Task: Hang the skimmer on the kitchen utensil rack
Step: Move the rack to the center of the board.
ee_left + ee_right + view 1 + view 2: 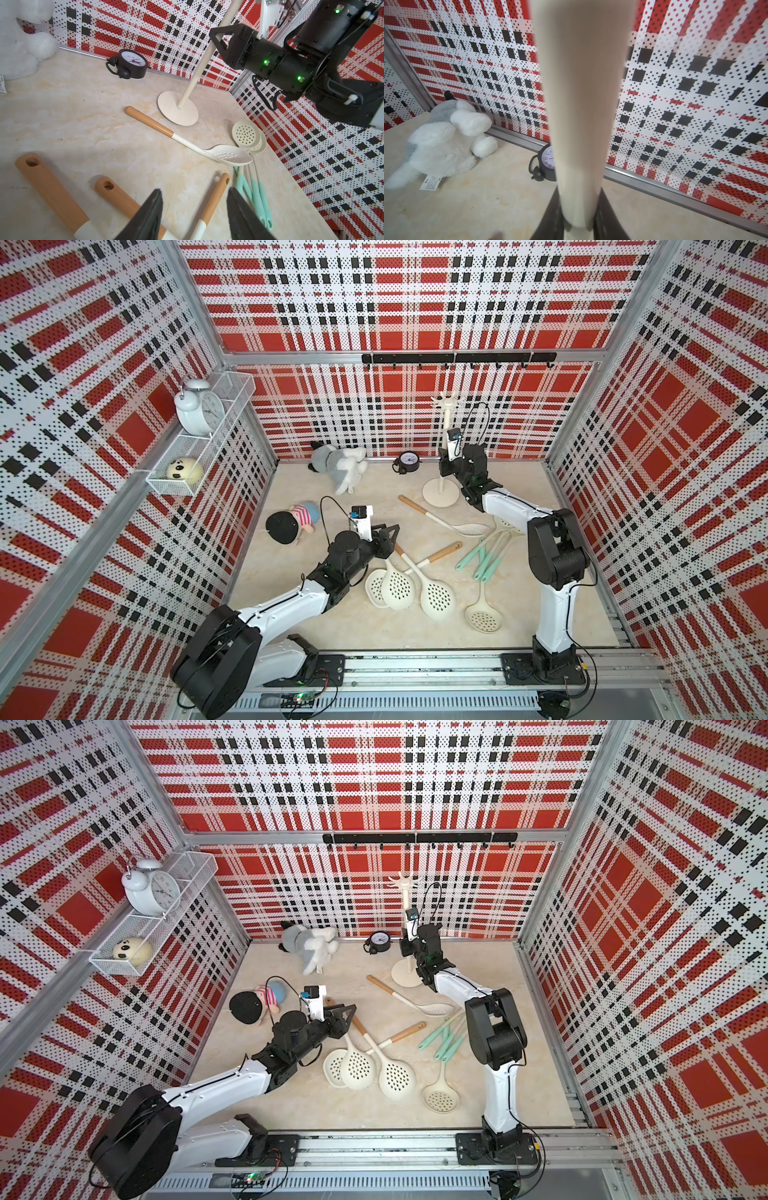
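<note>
Several cream skimmers lie on the table. One with a wooden handle (pixel 441 553) (pixel 215 197) shows between the fingers of my left gripper (pixel 394 531) (pixel 351 1011) (pixel 194 193), which hangs open over it with nothing held. Two more wooden handles (pixel 52 191) lie beside it. Another skimmer (pixel 440 519) (pixel 228 158) rests near the kitchen utensil rack (pixel 440 494) (pixel 405 975) (pixel 177 110). The rack stands upright at the back right. My right gripper (pixel 444 466) (pixel 409 946) (pixel 579 207) is shut on its pole (pixel 581 104).
Mint-handled skimmers (pixel 486 556) lie by the right arm. A black clock (pixel 407 462), a grey-white plush (pixel 338 462) and a doll (pixel 291 522) sit on the table. A black hook rail (pixel 457 358) is on the back wall, wire baskets (pixel 174 485) on the left wall.
</note>
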`<control>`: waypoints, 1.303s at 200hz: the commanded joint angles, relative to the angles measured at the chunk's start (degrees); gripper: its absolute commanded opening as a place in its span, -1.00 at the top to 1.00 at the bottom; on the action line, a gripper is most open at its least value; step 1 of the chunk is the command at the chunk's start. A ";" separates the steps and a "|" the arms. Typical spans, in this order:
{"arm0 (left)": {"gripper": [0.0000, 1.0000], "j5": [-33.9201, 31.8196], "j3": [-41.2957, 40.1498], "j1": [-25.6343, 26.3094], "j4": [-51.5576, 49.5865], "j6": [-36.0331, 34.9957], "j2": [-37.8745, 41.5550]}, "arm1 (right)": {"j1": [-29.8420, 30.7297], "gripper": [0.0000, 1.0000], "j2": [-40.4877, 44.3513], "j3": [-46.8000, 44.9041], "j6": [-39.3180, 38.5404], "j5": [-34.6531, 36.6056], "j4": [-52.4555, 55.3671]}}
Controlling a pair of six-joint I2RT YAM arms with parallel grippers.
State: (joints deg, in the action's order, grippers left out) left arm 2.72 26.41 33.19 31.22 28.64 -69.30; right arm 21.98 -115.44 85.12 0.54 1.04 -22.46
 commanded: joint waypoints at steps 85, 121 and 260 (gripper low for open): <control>-0.08 1.14 -0.65 -2.28 0.48 1.53 1.54 | 6.85 1.00 14.12 -14.15 6.38 -5.67 -17.44; -0.08 -2.54 0.22 -4.67 -6.36 3.63 1.18 | 6.02 -0.62 13.99 -14.27 6.49 -3.10 -16.64; 0.31 -0.24 12.86 -7.79 -19.87 10.38 -19.39 | 7.25 -0.58 48.06 -47.19 29.34 -1.86 16.45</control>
State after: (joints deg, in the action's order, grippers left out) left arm -1.54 36.27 26.22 11.07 36.99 -84.18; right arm 28.53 -70.98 42.35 23.00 3.16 -16.47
